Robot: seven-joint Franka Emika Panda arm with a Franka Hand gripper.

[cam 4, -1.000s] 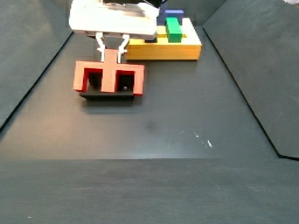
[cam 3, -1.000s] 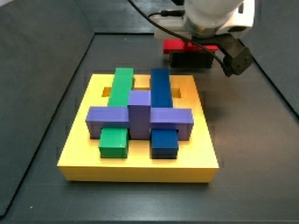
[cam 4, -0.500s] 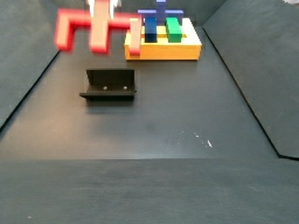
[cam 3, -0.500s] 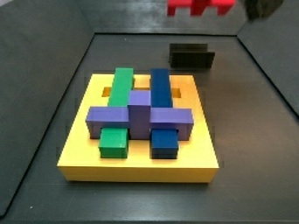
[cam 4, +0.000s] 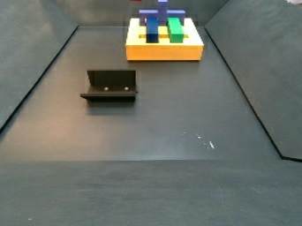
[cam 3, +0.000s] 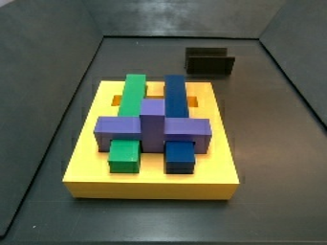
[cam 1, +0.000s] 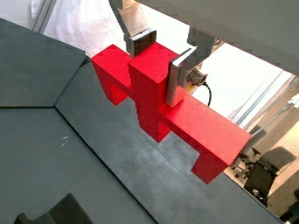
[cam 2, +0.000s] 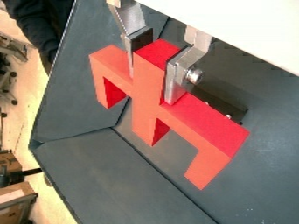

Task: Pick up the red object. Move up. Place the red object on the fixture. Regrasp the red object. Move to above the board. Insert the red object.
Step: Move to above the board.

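Note:
In both wrist views my gripper (cam 1: 162, 54) (cam 2: 158, 54) is shut on the red object (cam 1: 158, 105) (cam 2: 152, 109), clamping its middle rib between the silver fingers (cam 1: 184, 74) (cam 2: 176, 79), high above the dark floor. Gripper and red object are out of both side views. The fixture (cam 3: 209, 62) (cam 4: 111, 86) stands bare on the floor; a dark part of it may show behind the piece in a wrist view (cam 2: 233, 103). The yellow board (cam 3: 153, 177) (cam 4: 164, 50) carries green, blue and purple blocks.
Dark raised walls bound the floor on both sides (cam 3: 52, 115) (cam 4: 253, 79). In a side view a small white scuff (cam 4: 203, 139) marks the floor. A floor seam and a dark corner piece show in a wrist view (cam 1: 52, 214).
The gripper has risen with the red object off the fixture and left both side views; half a second ago it was still at their upper edge. The fixture now stands empty.

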